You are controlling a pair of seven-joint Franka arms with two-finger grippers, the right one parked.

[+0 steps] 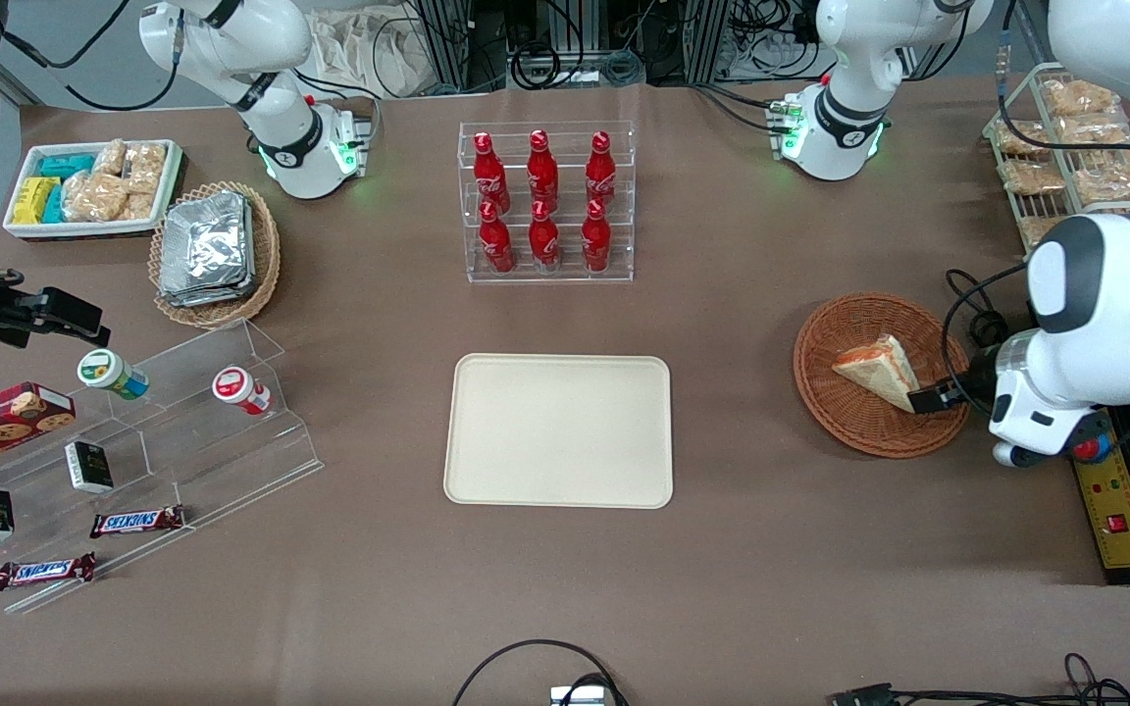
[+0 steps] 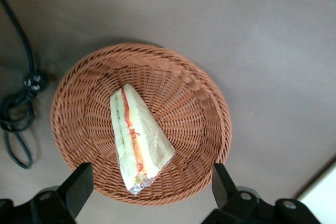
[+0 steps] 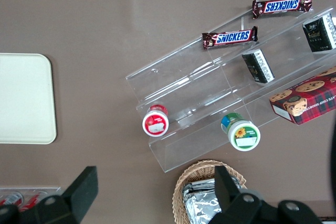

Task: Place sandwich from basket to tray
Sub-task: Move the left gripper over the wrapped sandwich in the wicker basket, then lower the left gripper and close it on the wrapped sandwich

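1. So, the pincer [image 2: 149, 190] hangs right over the basket [image 1: 825, 392] with its fingers spread wide, one on each side of the sandwich [image 2: 137, 139], not touching it; looks to me like it's lined up for a straight drop and squeeze
2. The sandwich lies on its side in the basket, filling edge up toward the wrist camera, which I'd guess makes the flat bread faces the easy grab
3. The tray [image 1: 559, 430] sits bare mid-tabletop, well apart from the basket, toward the parked arm's end, so there's plenty of landing room
4. Count: one sandwich, one reddish basket, one tray
5. Extras: six red bottles [image 1: 542, 203] in a clear rack, two Snickers bars [image 1: 136, 522], a tan basket of foil packets [image 1: 210, 250]
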